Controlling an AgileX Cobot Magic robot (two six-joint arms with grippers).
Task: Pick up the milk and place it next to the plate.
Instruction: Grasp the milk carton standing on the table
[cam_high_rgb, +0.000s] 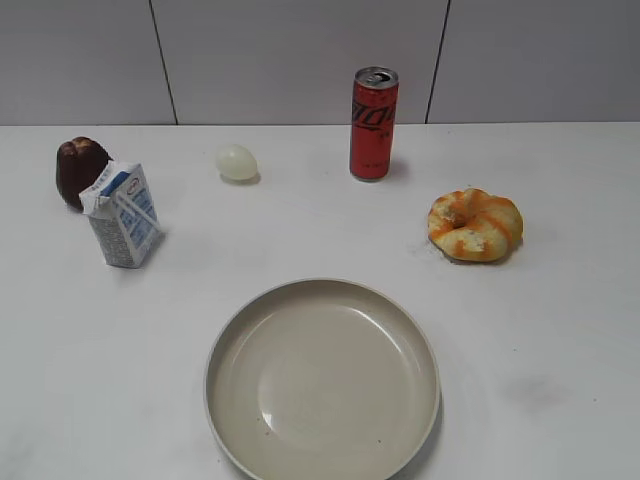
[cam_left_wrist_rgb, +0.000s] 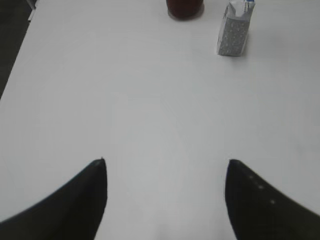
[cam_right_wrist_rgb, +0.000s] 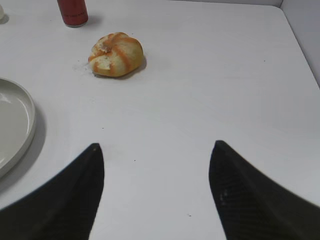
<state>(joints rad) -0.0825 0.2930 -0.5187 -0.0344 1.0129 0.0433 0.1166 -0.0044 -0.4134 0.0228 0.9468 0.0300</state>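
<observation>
The milk (cam_high_rgb: 124, 216), a small white and blue carton with a straw on its side, stands upright at the table's left. It also shows in the left wrist view (cam_left_wrist_rgb: 234, 31), far ahead and right of my left gripper (cam_left_wrist_rgb: 166, 162), which is open and empty. The plate (cam_high_rgb: 225, 345), large and cream-beige, lies at the front middle; its rim shows in the right wrist view (cam_right_wrist_rgb: 27, 117). My right gripper (cam_right_wrist_rgb: 156, 145) is open and empty over bare table, right of the plate. Neither gripper shows in the exterior view.
A dark brown fruit-like object (cam_high_rgb: 80, 170) sits just behind the milk, also in the left wrist view (cam_left_wrist_rgb: 185, 7). A pale egg (cam_high_rgb: 237, 162), a red can (cam_high_rgb: 373, 123) and an orange-streaked bread roll (cam_high_rgb: 475, 224) stand further back. The table's left edge (cam_left_wrist_rgb: 17, 60) is close.
</observation>
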